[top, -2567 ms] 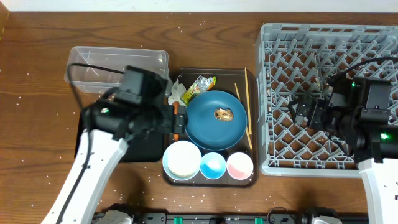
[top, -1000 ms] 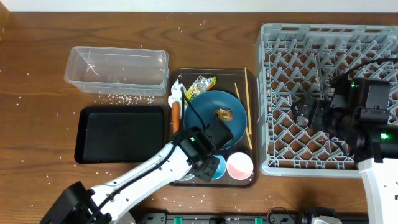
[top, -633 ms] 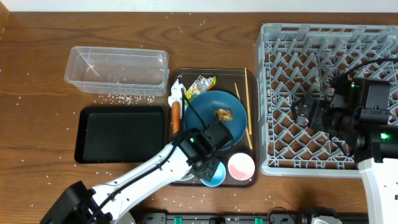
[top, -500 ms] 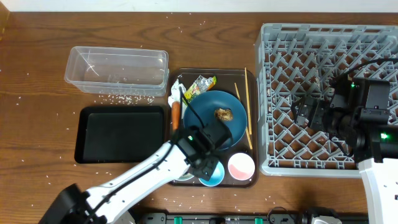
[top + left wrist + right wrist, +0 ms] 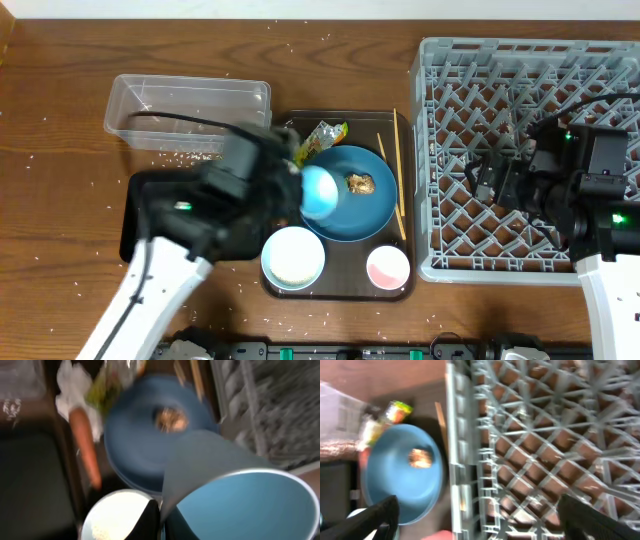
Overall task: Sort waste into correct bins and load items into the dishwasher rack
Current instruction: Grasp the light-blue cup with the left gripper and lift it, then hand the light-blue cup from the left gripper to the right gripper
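Observation:
My left gripper [image 5: 304, 191] is shut on the rim of the light-blue cup [image 5: 320, 192], one finger [image 5: 148, 521] outside and one inside. The cup [image 5: 240, 502] hangs tilted over the left edge of the dark-blue plate [image 5: 365, 205], which carries the brown food lump [image 5: 360, 183]. The white bowl [image 5: 293, 257] with rice and the pink cup [image 5: 388, 267] stand in front of it. Carrot [image 5: 85, 455], tissue [image 5: 72, 390] and snack wrapper [image 5: 325, 135] lie left of and behind the plate, chopsticks [image 5: 398, 170] to its right. My right gripper [image 5: 490, 180] is open over the dishwasher rack [image 5: 520, 80].
All the dishes but the light-blue cup sit on a brown serving tray [image 5: 400, 292]. The clear tub [image 5: 190, 108] stands at the back left. The black tray [image 5: 130, 235] in front of it is largely covered by my left arm. Rice grains are scattered over the wooden table [image 5: 60, 150].
My left gripper shut on the light-blue cup on the brown tray and carried it up and back, over the plate's left edge. The right arm has stayed over the rack.

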`<state>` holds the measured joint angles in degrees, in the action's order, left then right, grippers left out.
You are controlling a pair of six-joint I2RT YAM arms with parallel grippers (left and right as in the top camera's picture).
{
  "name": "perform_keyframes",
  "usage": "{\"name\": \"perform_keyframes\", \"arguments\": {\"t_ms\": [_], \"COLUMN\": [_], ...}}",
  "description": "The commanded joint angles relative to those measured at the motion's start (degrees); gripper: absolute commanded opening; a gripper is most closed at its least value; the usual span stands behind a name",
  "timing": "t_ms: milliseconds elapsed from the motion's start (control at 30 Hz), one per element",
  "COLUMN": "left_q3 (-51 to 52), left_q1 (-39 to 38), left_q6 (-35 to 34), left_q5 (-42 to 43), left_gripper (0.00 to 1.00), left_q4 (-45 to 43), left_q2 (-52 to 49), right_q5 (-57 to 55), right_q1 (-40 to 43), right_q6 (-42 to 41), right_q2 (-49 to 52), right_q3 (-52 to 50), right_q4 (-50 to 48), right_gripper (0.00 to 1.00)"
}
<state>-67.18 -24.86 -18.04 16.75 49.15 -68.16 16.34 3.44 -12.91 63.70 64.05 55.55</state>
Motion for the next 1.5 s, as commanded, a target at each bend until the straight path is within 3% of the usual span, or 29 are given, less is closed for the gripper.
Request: {"name": "perform_keyframes", "arguments": {"t_ms": [0, 100, 267, 433, 633, 800, 933, 1067, 1333, 1367, 1400, 1467], "left_q3": [-1.09, -1.09, -1.09, -1.09, -1.09, -1.09, -1.09, -1.09, -1.09, -1.09, -1.09, -1.09], "left_q1": [7.28, 11.23, 12.57, 12.57, 12.52, 12.52, 12.52, 12.52, 12.52, 12.52, 12.52, 12.55], "left_q6": [-0.02, -0.04, -0.02, 0.83, 0.81, 0.81, 0.81, 0.76, 0.79, 0.76, 0.79, 0.76], "left_q5": [17.31, 26.60, 46.73, 59.25, 68.65, 69.61, 69.64, 69.64, 68.85, 68.17, 67.34, 64.76], "left_gripper": [0.06, 0.06, 0.06, 0.06, 0.06, 0.06, 0.06, 0.06, 0.06, 0.08, 0.17, 0.50], "left_q4": [-2.32, -4.17, -10.51, -17.11, -21.11, -21.44, -21.62, -22.62, -22.73, -22.71, -22.73, -22.73], "left_q2": [0.02, -1.05, -3.74, -5.95, -6.21, -6.21, -6.21, -6.21, -6.21, -6.21, -6.21, -6.21], "right_q5": [9.01, 13.66, 36.28, 47.80, 48.85, 50.66, 50.80, 51.45, 51.67, 51.65, 51.60, 51.34], "right_q1": [0.24, 0.24, -0.70, -5.11, -11.23, -16.06, -17.99, -19.04, -20.13, -20.13, -20.13, -20.13], "right_q6": [-0.13, 0.81, 10.45, 10.40, 9.03, 7.10, 6.71, 6.71, 6.08, 6.10, 6.12, 6.14], "right_q2": [0.07, 0.07, 0.07, 0.07, 0.07, 0.07, 0.07, 0.07, 0.04, 0.04, 0.04, 0.02], "right_q3": [1.09, 1.09, 1.09, 1.09, 1.07, 1.09, 1.09, 1.09, 1.09, 1.09, 1.09, 1.09], "right_q4": [-1.38, -2.51, -6.23, -12.83, -20.57, -28.74, -29.38, -29.44, -29.83, -29.81, -29.77, -29.75], "right_gripper": [0.92, 0.93, 0.87, 0.94, 0.99, 0.98, 0.91, 0.92, 0.61, 0.59, 0.56, 0.56]}}
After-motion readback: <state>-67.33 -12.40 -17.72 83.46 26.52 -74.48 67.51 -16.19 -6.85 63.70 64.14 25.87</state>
